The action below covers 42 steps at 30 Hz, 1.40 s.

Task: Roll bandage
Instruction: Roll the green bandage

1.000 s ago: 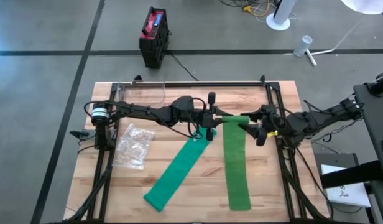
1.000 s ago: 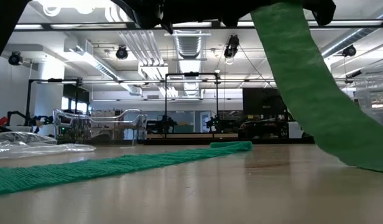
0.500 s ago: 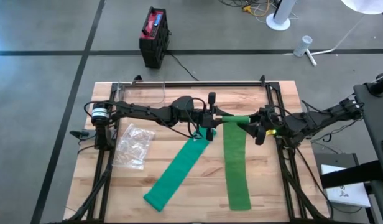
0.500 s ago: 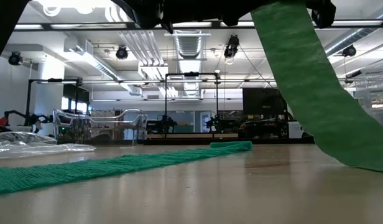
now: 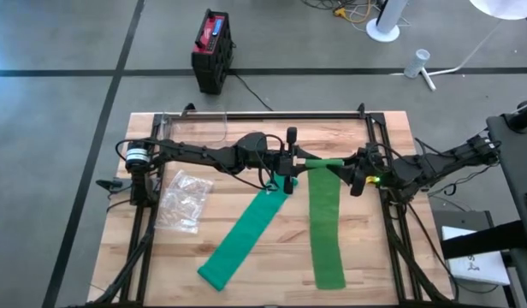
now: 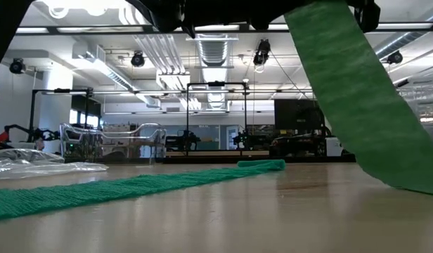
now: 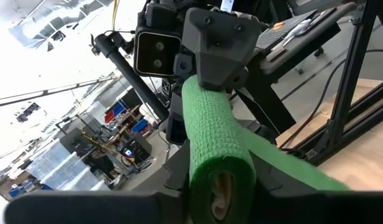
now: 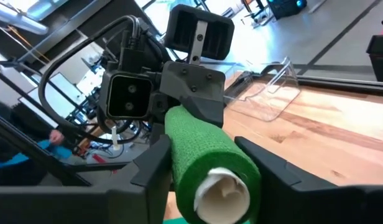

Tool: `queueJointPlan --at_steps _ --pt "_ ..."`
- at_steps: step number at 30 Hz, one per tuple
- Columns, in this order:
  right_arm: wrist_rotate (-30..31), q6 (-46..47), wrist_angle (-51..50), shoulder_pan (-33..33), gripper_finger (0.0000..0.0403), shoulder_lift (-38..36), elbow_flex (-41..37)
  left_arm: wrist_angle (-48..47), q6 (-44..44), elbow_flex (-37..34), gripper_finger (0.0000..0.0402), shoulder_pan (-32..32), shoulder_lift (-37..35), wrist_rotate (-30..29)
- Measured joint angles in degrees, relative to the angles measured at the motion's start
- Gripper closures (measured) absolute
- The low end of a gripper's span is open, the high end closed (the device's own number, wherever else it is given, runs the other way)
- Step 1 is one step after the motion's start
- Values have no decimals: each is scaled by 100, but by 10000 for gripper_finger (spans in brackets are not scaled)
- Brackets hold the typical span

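I note a small change over the last second: the right gripper (image 5: 356, 177) has drawn in toward the roll (image 5: 325, 163) and its fingers (image 8: 275, 171) have narrowed around that end, while the left gripper (image 5: 289, 162) has eased a little at the other end. In both wrist views the roll sits between the dark fingers, with its pale core showing; the right fingers bracket it closely, though I cannot confirm firm contact, and the left fingers (image 7: 179, 174) lie against it, slightly relaxed. I judge this to be a hand-over of grip between turns, so the rolling is at an early stage: most of the green bandage (image 5: 325, 231) runs off the roll down to the wooden table (image 5: 246, 128) and lies flat away from it. A second green strip (image 5: 242, 235) lies diagonally beside that tail, and a clear plastic bag (image 5: 182, 198) sits farther off on the left arm's side. A black and red box (image 5: 212, 47) stands on the grey floor beyond the table. The low view shows an open workshop with ceiling lights behind the roll.
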Motion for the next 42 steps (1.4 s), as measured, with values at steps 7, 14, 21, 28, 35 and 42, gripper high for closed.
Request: queueJointPlan --at_steps 7,14,21,28,35,42 --pt "9 -290 -40 0 282 0 0 -40 -53 0 326 0 0 -107" --pt "-25 -1101 -71 0 307 9 -4 -621 -1394 13 304 -23 -86 -120" --pt "-65 -2269 -69 2 335 -4 -4 -1116 -1977 0 209 -62 -172 -118" --pt "-72 -3173 -90 2 348 -4 -4 -1252 -2327 2 114 -63 -547 215" --pt "-59 -4089 -78 2 348 -2 -4 -1185 -2717 87 74 -37 -645 372" --pt "-209 -4837 385 2 348 -4 -4 -1176 -2997 101 98 50 -610 359"
